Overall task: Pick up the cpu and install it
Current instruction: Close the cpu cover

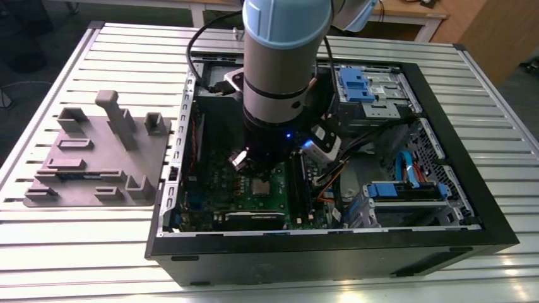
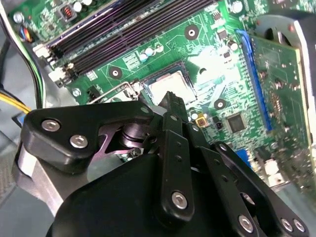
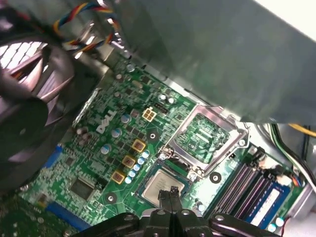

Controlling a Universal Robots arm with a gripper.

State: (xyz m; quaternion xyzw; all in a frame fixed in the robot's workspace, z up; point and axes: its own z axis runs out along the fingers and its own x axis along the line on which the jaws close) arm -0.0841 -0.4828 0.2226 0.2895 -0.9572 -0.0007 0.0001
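Fingers [image 3: 164,200] pressed together, empty, over the cpu [image 3: 155,181] lying flat, silver top up, on the motherboard [image 3: 98,165].

Motherboard [image 3: 89,148] bears white print, seemingly logo.

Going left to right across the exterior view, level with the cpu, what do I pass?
Grey fixture tray → cpu, seated inside the open case → orange cables → blue drive bracket.

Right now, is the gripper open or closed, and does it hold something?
Gripper: closed, holding nothing, just above the small flat silver-grey square cpu.
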